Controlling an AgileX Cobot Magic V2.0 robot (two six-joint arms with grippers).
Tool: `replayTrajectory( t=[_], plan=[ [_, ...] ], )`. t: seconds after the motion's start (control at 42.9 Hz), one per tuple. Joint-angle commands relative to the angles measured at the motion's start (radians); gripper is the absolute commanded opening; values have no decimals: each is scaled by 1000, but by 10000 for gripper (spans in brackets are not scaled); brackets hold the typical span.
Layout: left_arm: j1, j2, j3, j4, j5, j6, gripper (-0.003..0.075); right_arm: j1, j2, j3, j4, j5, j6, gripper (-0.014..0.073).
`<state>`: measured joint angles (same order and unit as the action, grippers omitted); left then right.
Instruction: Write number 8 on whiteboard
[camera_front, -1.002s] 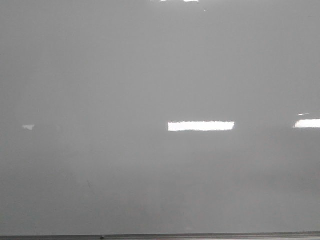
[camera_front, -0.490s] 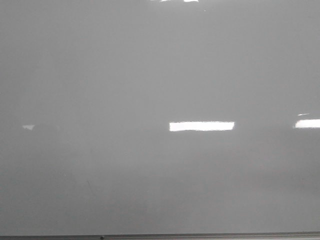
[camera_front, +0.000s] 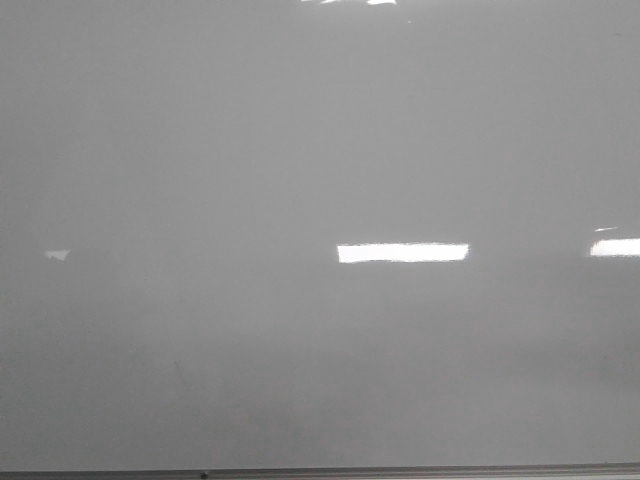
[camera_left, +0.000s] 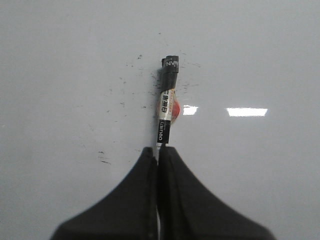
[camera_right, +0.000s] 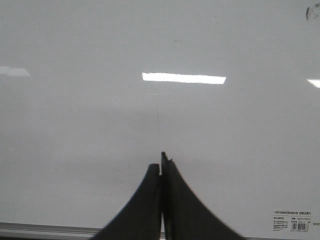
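Left gripper (camera_left: 159, 150) was clenched on a marker (camera_left: 166, 105), tip toward the whiteboard (camera_left: 60, 75), small black specks around it. Right gripper (camera_right: 161, 167) was closed, holding nothing. Front view, far: whiteboard (camera_front: 200, 150) filled the frame, no figure 8 legible.

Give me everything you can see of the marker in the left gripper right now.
The marker shows only in the left wrist view. It is a slim stick with a black cap end, a white printed label with a red-orange patch at mid-body, and a black band with white lettering lower down. The left gripper is closed on its lower end, fingers pressed together around it. It points straight out from the fingers toward the whiteboard, over faint dark specks. Whether its far end touches the board cannot be told.
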<state>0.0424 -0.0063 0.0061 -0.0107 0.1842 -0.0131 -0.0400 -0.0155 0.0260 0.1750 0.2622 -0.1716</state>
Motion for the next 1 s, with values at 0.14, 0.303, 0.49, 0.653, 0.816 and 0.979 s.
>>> replayTrajectory(
  t=[0.14,0.303,0.49,0.653,0.816,0.979],
  plan=[
    [1,-12,15,0,-112,-9,-21,2,-13,-2,2,-95,0,2],
    [1,-12,15,0,-112,-9,-21,2,-13,-2,2,-116,0,2],
    [1,-12,13,-32,-248,-9,-21,2,-13,-5,4,-167,0,2],
    [1,-12,-38,-61,-388,-9,-21,2,-13,-88,5,-144,0,2],
    [1,31,-211,11,-164,-9,-21,2,23,-273,9,15,0,-34],
    [1,188,-325,11,5,-9,-21,2,174,-413,33,115,0,-59]
  ],
)
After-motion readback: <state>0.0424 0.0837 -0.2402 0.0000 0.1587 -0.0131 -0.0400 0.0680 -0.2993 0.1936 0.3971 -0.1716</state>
